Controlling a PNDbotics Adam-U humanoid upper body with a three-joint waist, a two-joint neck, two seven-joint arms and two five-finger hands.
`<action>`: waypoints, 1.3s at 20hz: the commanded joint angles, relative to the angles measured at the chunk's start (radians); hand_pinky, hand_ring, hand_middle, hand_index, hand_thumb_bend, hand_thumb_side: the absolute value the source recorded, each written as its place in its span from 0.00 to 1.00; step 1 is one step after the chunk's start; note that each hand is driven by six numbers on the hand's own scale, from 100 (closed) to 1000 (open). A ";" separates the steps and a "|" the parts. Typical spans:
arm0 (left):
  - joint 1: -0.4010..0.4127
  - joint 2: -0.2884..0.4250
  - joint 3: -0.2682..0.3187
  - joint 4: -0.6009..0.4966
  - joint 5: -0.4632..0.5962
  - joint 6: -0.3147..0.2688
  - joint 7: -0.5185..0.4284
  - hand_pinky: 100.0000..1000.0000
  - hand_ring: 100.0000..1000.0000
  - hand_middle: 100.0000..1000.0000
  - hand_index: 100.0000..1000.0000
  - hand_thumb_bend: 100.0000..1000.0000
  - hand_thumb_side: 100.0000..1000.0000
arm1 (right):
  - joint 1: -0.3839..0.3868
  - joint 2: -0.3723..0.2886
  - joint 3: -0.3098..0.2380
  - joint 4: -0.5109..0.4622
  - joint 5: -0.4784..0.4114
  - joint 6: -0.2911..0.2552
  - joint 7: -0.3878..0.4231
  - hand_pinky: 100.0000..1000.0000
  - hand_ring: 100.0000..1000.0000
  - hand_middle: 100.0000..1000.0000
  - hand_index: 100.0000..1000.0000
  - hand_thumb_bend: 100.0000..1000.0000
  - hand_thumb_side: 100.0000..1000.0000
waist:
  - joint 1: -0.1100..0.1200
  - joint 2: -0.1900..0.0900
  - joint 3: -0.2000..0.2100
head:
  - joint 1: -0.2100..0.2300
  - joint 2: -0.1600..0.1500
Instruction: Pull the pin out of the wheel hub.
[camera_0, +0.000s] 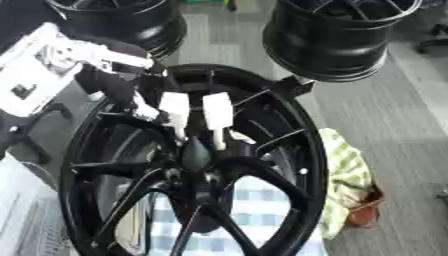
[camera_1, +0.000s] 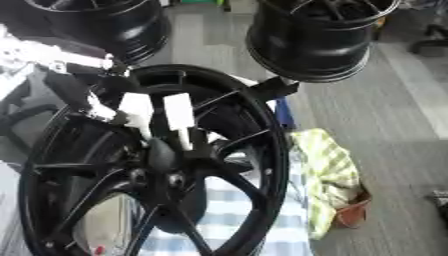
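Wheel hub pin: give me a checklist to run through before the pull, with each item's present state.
1. Left hand is over the upper left rim of the large black spoked wheel: ok.
2. White-headed pegs stand in the hub: ok.
3. Pin visible and identified: cannot tell.
4. Fingers closed on the pin: cannot tell.
5. Right hand in view to steady the wheel: not ok.
6. Green checked cloth lies outside the rim, off the hub: ok.

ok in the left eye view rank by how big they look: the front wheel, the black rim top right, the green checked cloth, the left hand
1. front wheel, by far the largest
2. black rim at top right, though it sits farther back, so its true size is unsure
3. green checked cloth and left hand look about alike, so no ranking there
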 joint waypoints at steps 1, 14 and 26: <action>-0.020 0.011 0.016 -0.018 0.010 0.008 0.001 0.73 0.70 0.58 0.81 0.34 0.44 | -0.009 -0.013 -0.013 -0.006 -0.009 0.000 -0.010 0.67 0.55 0.50 0.66 0.35 0.10 | 0.000 -0.015 -0.003 | 0.005 -0.014; -0.019 -0.020 0.008 0.030 -0.026 -0.047 0.001 0.74 0.73 0.64 0.87 0.40 0.42 | -0.010 -0.004 -0.019 -0.012 -0.024 -0.006 -0.022 0.67 0.54 0.49 0.65 0.35 0.10 | -0.001 -0.010 -0.010 | 0.005 -0.021; -0.021 -0.038 0.019 0.040 -0.021 -0.027 0.001 0.66 0.57 0.48 0.74 0.15 0.33 | -0.001 0.004 -0.029 -0.010 -0.035 -0.010 -0.044 0.67 0.54 0.49 0.65 0.35 0.11 | 0.000 -0.010 -0.011 | 0.004 -0.022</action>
